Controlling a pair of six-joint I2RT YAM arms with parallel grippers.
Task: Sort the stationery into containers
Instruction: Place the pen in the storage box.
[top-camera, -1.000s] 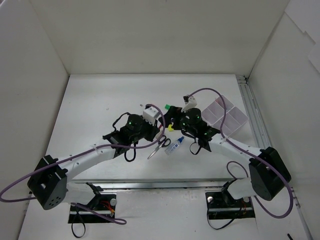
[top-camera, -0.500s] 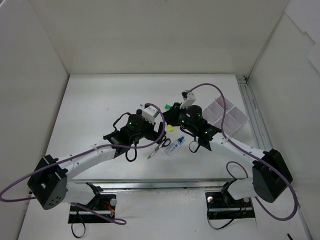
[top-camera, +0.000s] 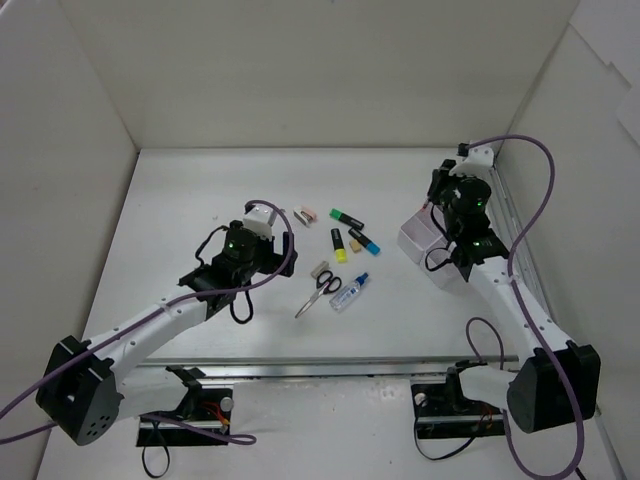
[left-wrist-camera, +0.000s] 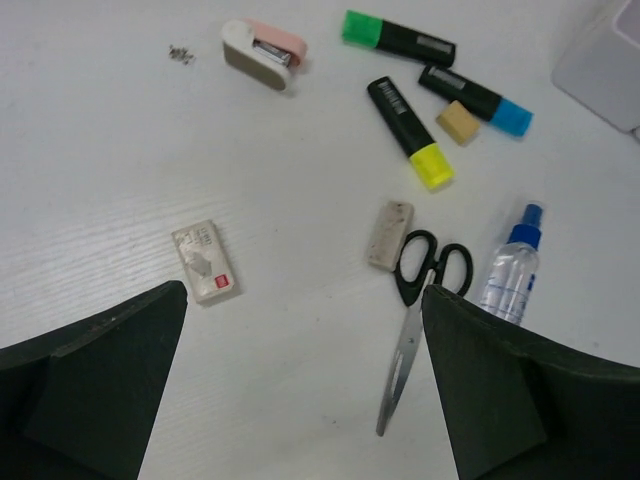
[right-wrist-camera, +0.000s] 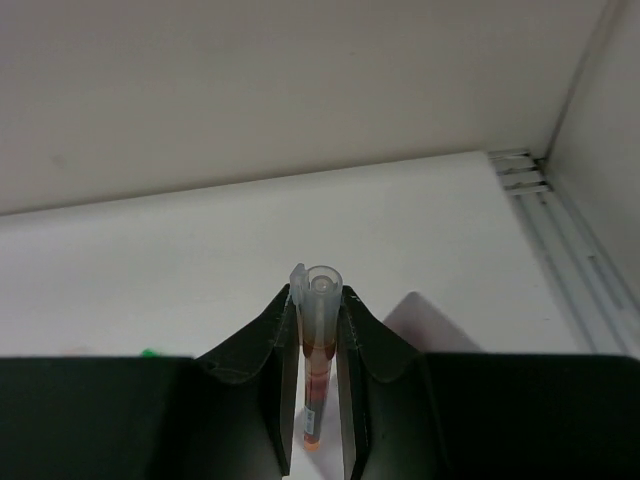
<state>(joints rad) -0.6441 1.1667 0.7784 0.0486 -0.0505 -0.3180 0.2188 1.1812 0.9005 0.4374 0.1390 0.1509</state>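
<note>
My right arm (top-camera: 505, 290) reaches far forward on its own side, wrist lifted over the white tray (top-camera: 421, 243). Its jaws are pinched on a pink pen (right-wrist-camera: 316, 350), whose long axis runs across the fingers, with the clear capped end pointing up. I can't make out which compartment sits beneath. My left arm (top-camera: 160, 318) slants inward, wrist tipped down at the table (left-wrist-camera: 100, 150), with its jaws spread wide and empty. Between them lie the scissors (left-wrist-camera: 420, 300), blades pointing back at the jaws, with a beige eraser (left-wrist-camera: 388, 235) just beside the handles. The glue bottle (left-wrist-camera: 508, 280) lies near the right-side jaw, cap pointing away.
</note>
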